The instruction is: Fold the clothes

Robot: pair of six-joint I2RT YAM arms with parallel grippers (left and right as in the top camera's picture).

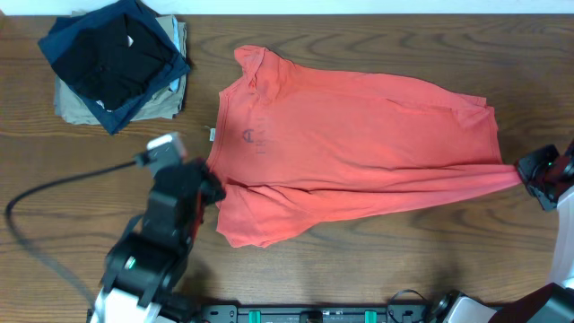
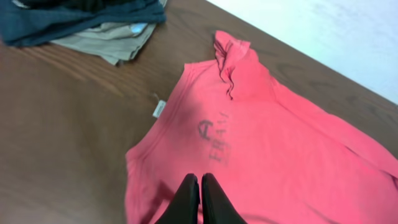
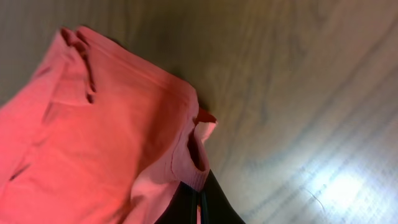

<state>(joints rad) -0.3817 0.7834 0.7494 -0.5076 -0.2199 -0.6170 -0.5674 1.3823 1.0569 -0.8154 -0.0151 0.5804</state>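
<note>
The coral-red T-shirt lies spread across the table's middle, neck end to the left, with faint lettering showing through and a small white label at its edge. My left gripper is shut above the shirt's near left part; its fingertips hold nothing. My right gripper is shut on the shirt's hem at the right end, and the ribbed hem sits between its fingers, drawn out toward the right.
A stack of black and navy garments on a khaki-beige one sits at the back left, also seen in the left wrist view. A black cable loops over the wood at the left.
</note>
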